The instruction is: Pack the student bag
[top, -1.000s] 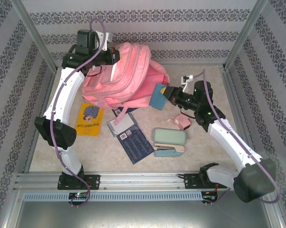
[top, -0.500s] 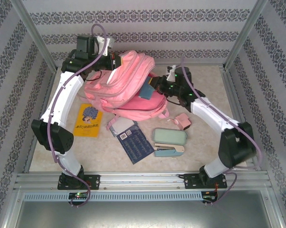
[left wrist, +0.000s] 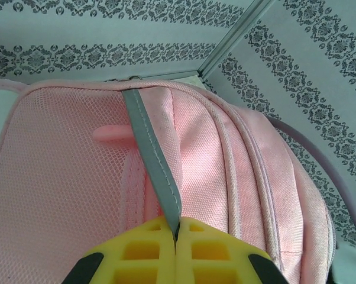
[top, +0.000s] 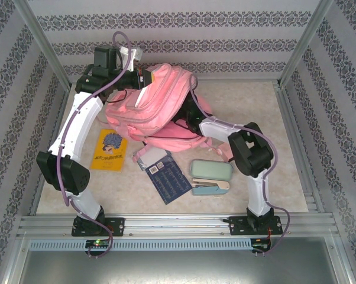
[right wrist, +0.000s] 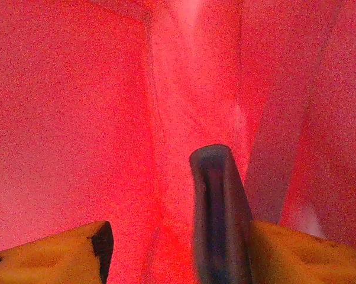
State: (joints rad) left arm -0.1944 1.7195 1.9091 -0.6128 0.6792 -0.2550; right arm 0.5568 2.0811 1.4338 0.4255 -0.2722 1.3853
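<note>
The pink student bag (top: pixel 160 100) lies at the back of the table with its top raised. My left gripper (top: pixel 143 77) holds that top up, and in the left wrist view it (left wrist: pixel 176 231) is shut on the bag's grey strap (left wrist: pixel 154 165). My right arm (top: pixel 219 127) reaches into the bag's opening from the right, so the fabric hides its gripper from above. Inside the red-lit bag interior (right wrist: pixel 77 118), my right gripper (right wrist: pixel 178 234) is open. A dark book (right wrist: pixel 219 213) stands on edge against its right finger.
In front of the bag lie a yellow book (top: pixel 110 149), a white and pink card (top: pixel 149 157), a dark blue booklet (top: pixel 170 180), a teal pencil case (top: pixel 212 170) and a stapler (top: pixel 210 188). A metal rail (top: pixel 178 225) runs along the near edge.
My right arm has swung left from beside the bag and carried the blue book into its opening. The left gripper has kept hold of the strap, and the bag's top has shifted slightly.
</note>
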